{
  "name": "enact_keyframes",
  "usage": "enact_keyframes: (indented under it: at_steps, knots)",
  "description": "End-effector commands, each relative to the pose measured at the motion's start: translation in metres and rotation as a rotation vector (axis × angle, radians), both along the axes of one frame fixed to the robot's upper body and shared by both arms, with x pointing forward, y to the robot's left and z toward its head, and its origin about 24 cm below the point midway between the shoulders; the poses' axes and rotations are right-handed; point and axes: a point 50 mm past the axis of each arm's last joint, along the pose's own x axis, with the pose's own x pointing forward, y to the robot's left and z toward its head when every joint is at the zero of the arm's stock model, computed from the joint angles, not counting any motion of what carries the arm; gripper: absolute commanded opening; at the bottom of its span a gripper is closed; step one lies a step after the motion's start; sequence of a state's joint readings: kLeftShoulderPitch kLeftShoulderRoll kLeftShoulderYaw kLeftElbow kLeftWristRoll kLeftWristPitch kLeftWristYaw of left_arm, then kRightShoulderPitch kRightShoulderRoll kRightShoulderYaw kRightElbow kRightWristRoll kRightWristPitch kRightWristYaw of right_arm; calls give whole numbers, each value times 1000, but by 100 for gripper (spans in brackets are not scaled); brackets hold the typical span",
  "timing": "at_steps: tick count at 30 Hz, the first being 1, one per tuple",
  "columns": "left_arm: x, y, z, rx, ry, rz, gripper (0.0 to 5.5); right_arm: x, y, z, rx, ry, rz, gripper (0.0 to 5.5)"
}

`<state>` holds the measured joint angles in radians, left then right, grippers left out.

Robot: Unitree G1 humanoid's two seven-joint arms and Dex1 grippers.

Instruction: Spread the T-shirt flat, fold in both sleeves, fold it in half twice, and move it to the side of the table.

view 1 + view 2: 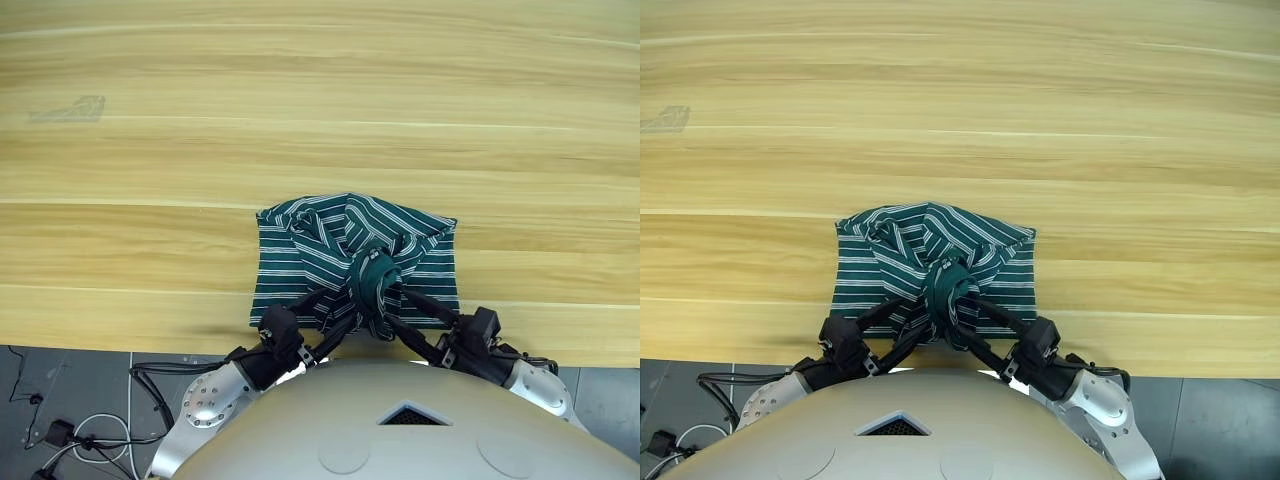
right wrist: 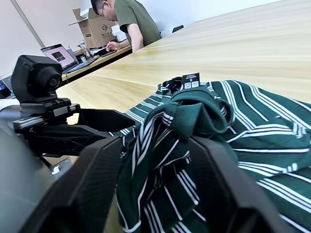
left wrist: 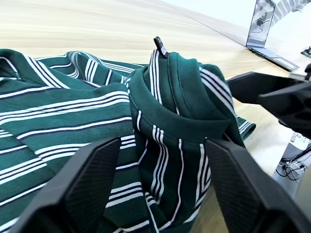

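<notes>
T-shirt (image 1: 300,270) lies crumpled, green-striped, one raised bunch clamped by left gripper (image 3: 163,145) and right gripper (image 2: 155,143) fingers.

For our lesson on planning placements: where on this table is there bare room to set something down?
Free: the broad bare table beyond the T-shirt, and the strips of wood to its left and right along the near edge. Crowded: the middle of the near edge, where the left gripper and right gripper meet on the bunched cloth.

One T-shirt (image 1: 300,270); one table (image 1: 300,120); two hands: left hand (image 1: 350,301), right hand (image 1: 391,304).
</notes>
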<state>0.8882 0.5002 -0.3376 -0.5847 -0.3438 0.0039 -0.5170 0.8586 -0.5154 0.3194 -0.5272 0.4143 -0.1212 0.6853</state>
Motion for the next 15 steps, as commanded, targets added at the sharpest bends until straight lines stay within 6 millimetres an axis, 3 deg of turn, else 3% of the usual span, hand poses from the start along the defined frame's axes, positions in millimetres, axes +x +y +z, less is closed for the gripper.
enact_keyframes:
  at_steps: [1, 15]
  knots:
    - [-12, -14, -1, -63, 39, -90, 324, -3, 9, 0, 7, 13, 47, 270]
    - [-8, -17, -1, -65, 9, -80, 324, 5, 24, -14, -73, 81, 50, 270]
